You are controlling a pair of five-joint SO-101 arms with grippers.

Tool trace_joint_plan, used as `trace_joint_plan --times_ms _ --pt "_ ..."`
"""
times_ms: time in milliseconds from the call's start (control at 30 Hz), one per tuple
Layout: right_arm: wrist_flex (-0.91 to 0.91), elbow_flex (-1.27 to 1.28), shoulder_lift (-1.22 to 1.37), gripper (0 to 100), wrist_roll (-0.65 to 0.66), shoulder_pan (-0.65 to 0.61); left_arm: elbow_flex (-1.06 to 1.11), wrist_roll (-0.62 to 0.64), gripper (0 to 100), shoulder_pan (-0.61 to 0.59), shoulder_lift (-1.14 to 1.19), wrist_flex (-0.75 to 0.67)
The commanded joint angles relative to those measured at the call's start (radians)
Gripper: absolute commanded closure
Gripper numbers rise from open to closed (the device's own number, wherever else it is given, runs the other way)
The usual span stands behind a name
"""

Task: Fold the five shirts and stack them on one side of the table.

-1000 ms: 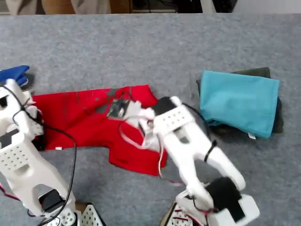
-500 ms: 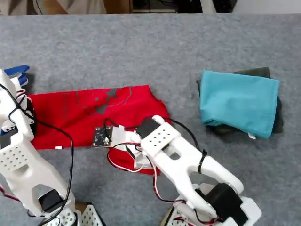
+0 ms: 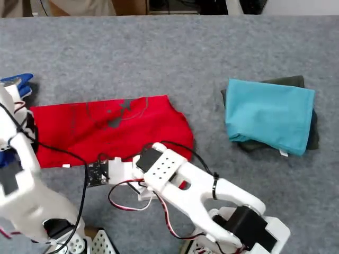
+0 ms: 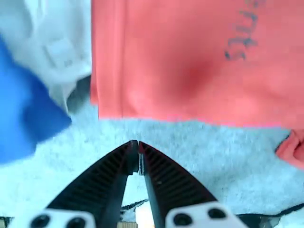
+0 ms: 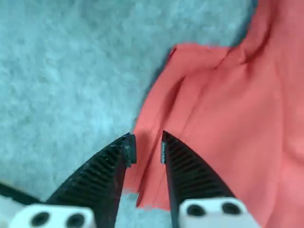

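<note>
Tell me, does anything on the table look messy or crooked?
Yes. The red shirt lies half-folded, one end creased and uneven. The teal shirt sits slightly askew, so the dark shirt beneath peeks out.

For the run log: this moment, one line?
red shirt: flat | left gripper: shut, beside shirt | right gripper: open, over shirt edge

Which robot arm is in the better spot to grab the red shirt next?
Probably the right. The right gripper hangs open over the red shirt's edge, while the left gripper is shut above bare table beside it.
</note>
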Motion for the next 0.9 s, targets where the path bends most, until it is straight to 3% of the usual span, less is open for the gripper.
trace_joint_plan --times_ms 0,267,667,867 --pt "-0.043 -0.002 -0.002 89.7 -0.020 -0.007 0.087 -0.018 98 -0.029 -0.191 0.014" --pt "-0.100 -0.001 0.012 89.8 -0.015 0.076 0.219 -0.058 98 -0.106 -0.332 0.014" --pt "-0.153 -0.062 0.211 90.1 -0.014 0.077 0.290 -0.058 98 -0.219 -0.358 -0.071" --pt "-0.153 -0.064 0.209 99.1 -0.017 0.079 0.288 -0.058 98 -0.215 -0.360 -0.071"
